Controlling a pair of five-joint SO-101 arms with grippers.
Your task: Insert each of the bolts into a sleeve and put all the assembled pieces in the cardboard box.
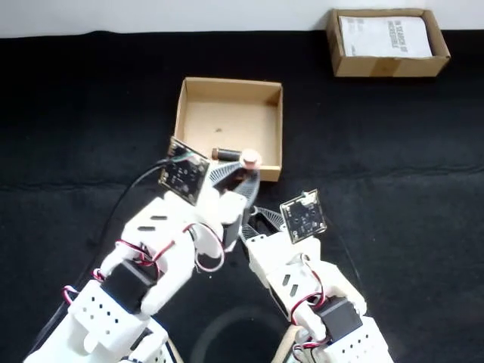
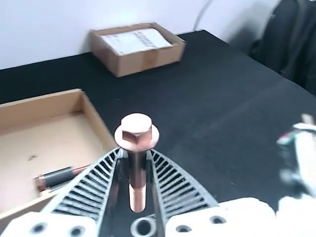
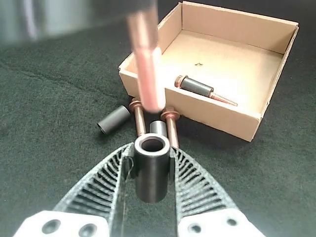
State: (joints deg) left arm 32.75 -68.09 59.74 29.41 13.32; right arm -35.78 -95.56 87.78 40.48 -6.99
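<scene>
Alignment of bolt and sleeve is what we watch. The left gripper (image 2: 134, 157) is clenched on the shank of a copper flange bolt (image 2: 137, 132), with the hex head standing clear beyond the fingertips. The right gripper (image 3: 152, 152) grasps a dark sleeve (image 3: 152, 173), whose open bore faces the bolt's free end.

From the right wrist, the shank points toward that bore and its tip ends just short of it, so it is not yet inside. The two long axes look nearly in line (the shank perhaps a touch tilted, as far as we can judge). The next move, we think, is a straight push along the shared axis; a small sideways offset would set the tip on the sleeve's rim instead.

From above, the two grippers meet just near of the cardboard box (image 1: 231, 85), by its near right corner. One assembled piece (image 3: 200, 89) lies inside, close to the near wall. On the table (image 1: 393, 189) just near of the box lie two loose bolts (image 3: 139, 117) and two loose sleeves (image 3: 112, 119) — work remaining.
</scene>
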